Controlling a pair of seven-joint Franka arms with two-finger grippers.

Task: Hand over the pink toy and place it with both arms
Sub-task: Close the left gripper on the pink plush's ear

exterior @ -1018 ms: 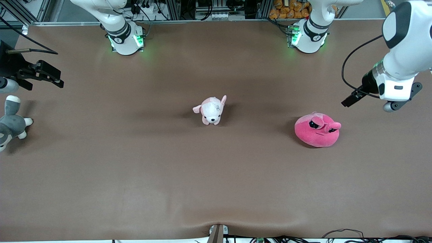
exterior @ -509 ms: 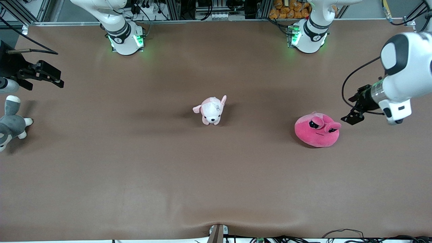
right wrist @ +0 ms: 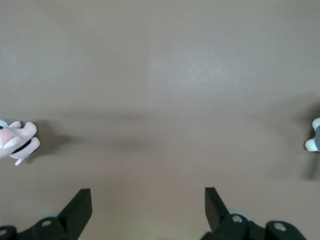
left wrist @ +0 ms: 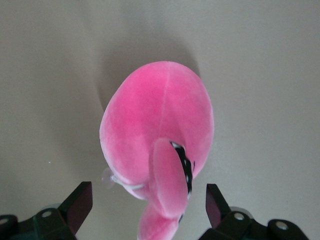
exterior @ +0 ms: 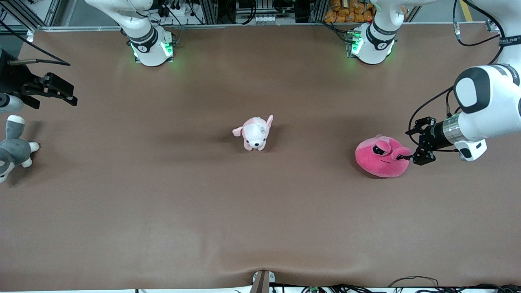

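The pink toy point(exterior: 381, 158) is a hot-pink round plush with bulging black eyes, lying on the table toward the left arm's end. My left gripper point(exterior: 412, 143) is low beside it and open. In the left wrist view the pink toy point(left wrist: 155, 130) fills the middle, and its bulging eye part reaches between the spread fingers of my left gripper point(left wrist: 147, 207), which are not closed on it. My right gripper point(exterior: 65, 92) waits at the right arm's end of the table. In the right wrist view the right gripper point(right wrist: 147, 207) is open and empty over bare table.
A pale pink-and-white puppy plush point(exterior: 254, 132) stands mid-table and also shows in the right wrist view point(right wrist: 17, 141). A grey-and-white plush point(exterior: 12, 151) lies at the right arm's end, near the right gripper. The brown table mat point(exterior: 203, 211) is smooth at its front edge.
My left arm has come down and swung toward the pink toy, so its open gripper now straddles the toy's eye end. The right arm and the plushes have not moved.
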